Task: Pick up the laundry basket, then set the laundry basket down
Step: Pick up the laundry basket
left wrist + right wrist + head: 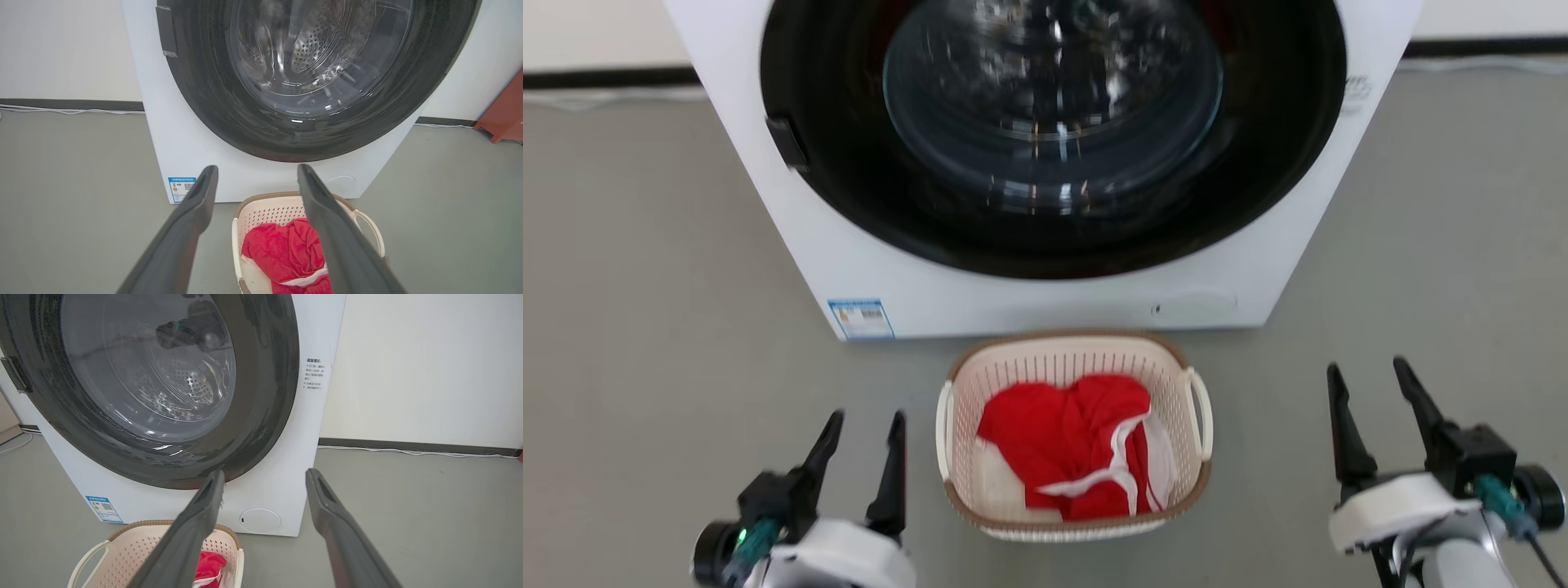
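Laundry basket (1029, 371) is sitting on the floor (645, 327), right at the washer's (890, 278) front, red cloth (1054, 433) inside. I'm judging it light, thin plastic, prob flexing if pinched, so I'm eyeing the loop handles (1202, 412). L gripper (867, 416) and R gripper (1366, 365) are hovering either side, pointing fwd, jaws wide, holding nothing.

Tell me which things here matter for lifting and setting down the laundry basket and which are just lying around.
For the job: laundry basket, left gripper, right gripper, both open.
Just there: washing machine, its blue label, red garment inside the basket, white cable along the wall.
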You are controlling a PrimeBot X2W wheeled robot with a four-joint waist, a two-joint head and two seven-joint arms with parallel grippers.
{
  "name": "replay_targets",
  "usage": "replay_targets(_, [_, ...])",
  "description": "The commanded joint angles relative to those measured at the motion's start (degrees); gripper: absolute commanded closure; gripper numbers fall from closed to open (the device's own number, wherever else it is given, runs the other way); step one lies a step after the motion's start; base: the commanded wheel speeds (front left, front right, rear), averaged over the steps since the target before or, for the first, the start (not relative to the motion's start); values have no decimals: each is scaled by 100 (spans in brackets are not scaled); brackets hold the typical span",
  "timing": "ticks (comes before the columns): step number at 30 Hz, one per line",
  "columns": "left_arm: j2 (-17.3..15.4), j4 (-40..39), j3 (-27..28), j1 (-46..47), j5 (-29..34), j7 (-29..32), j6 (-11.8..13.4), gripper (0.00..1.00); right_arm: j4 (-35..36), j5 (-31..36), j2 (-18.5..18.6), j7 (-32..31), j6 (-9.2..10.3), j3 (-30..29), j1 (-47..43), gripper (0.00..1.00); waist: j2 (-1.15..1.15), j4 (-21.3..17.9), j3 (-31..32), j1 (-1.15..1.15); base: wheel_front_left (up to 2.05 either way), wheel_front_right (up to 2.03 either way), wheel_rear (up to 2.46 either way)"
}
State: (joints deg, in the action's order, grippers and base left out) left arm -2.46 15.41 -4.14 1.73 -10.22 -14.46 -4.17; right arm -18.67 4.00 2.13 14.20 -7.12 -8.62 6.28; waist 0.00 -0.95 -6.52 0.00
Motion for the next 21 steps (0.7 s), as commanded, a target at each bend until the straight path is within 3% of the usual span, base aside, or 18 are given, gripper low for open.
replay_targets(1, [-42, -26, 43, 429, -62, -54, 80, 0, 24, -51, 75, 80, -36, 147, 351, 0, 0, 10, -396, 0, 0, 0, 0])
replay_targets(8, [-42, 532, -249, 1130, -369, -54, 221, 0, -553, -25, 75, 80, -36, 17, 979, 0, 0, 32, -1092, 0, 0, 0, 0])
replay_targets(13, [-42, 1123, -496, 1844, -501, -54, 334, 0, -1330, 176, 75, 80, -36, -33, 1662, 0, 0, -6, -1756, 0, 0, 0, 0])
replay_targets(21, [-42, 2592, -1104, 3142, -931, 44, 424, 0, -2473, 357, 75, 28, -36, -143, 2705, 0, 0, -32, -2751, 0, 0, 0, 0])
